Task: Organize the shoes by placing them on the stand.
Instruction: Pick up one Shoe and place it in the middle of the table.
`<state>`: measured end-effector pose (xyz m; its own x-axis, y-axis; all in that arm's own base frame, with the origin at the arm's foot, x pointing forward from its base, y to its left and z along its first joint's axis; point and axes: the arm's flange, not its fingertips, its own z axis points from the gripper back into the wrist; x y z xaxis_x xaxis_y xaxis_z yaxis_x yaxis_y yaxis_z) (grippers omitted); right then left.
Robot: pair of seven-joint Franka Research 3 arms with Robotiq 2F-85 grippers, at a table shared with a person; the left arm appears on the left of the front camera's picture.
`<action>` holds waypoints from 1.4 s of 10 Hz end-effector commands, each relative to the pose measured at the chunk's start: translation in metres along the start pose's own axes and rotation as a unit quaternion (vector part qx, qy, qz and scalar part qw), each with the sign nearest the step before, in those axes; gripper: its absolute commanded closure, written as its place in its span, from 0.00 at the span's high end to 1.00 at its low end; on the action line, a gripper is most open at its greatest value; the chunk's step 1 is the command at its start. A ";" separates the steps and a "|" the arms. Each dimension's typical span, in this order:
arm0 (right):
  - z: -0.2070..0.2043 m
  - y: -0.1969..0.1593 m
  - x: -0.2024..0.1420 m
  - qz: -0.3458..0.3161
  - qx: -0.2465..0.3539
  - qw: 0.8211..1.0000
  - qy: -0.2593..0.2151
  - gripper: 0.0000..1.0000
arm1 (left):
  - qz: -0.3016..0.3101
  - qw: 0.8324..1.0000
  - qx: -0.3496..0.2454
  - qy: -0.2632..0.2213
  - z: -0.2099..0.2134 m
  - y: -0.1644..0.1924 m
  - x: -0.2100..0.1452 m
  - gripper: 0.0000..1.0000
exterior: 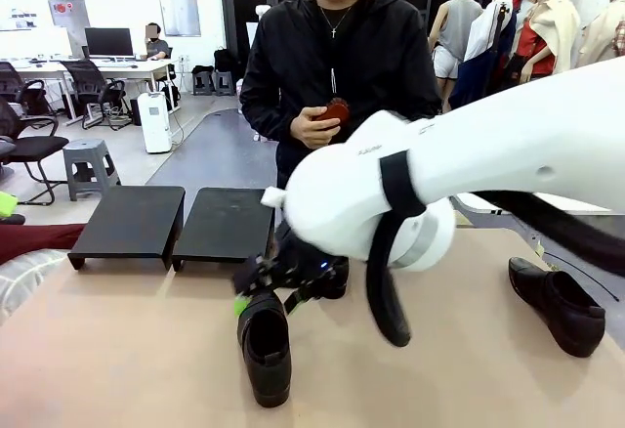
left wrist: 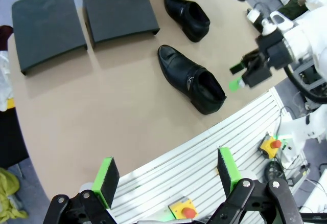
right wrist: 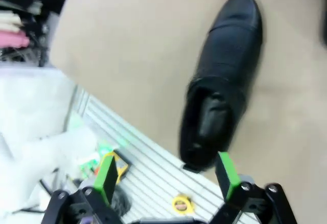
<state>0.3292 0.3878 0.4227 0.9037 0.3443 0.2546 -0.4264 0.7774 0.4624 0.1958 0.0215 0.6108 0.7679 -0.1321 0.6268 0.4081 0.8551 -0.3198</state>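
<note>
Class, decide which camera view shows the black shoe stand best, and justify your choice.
The left wrist view: it looks down on both platforms of the stand, tops bare. The front view sees them at a low angle, the right arm crossing one corner. The right wrist view faces a shoe.

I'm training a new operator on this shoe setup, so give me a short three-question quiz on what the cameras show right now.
1. How many platforms make up the stand?
2. True or false: a shoe already lies on the stand.
3. The right gripper is: A) shut on a shoe; B) open, close to the heel of a shoe on the table; C) resting on the stand.
Key: 1 two; 2 false; 3 B.
</note>
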 end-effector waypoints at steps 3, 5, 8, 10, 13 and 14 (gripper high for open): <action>0.016 0.009 -0.006 0.044 0.012 0.999 0.020 1.00 | -0.005 1.000 -0.010 -0.002 0.001 0.001 0.000 1.00; 0.038 -0.008 -0.004 0.026 0.001 1.000 -0.003 1.00 | -0.005 1.000 -0.010 -0.002 0.001 0.001 0.000 1.00; 0.170 -0.078 -0.032 -0.035 -0.036 0.992 -0.114 1.00 | -0.005 1.000 -0.010 -0.002 0.001 0.001 0.000 1.00; 0.266 -0.144 -0.069 -0.104 -0.078 0.978 -0.163 1.00 | -0.005 1.000 -0.010 -0.002 0.001 0.001 0.000 1.00; 0.368 -0.223 -0.147 -0.173 0.013 0.978 -0.112 1.00 | -0.005 1.000 -0.010 -0.002 0.001 0.001 0.000 1.00; 0.383 -0.240 -0.168 -0.195 0.026 0.977 -0.086 1.00 | -0.005 1.000 -0.010 -0.002 0.001 0.001 0.000 1.00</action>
<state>0.2582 -0.0453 0.5866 0.9557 -0.1066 0.2745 -0.0789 0.8054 0.5874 0.1957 0.0222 0.6109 0.7677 -0.1309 0.6273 0.4083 0.8544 -0.3213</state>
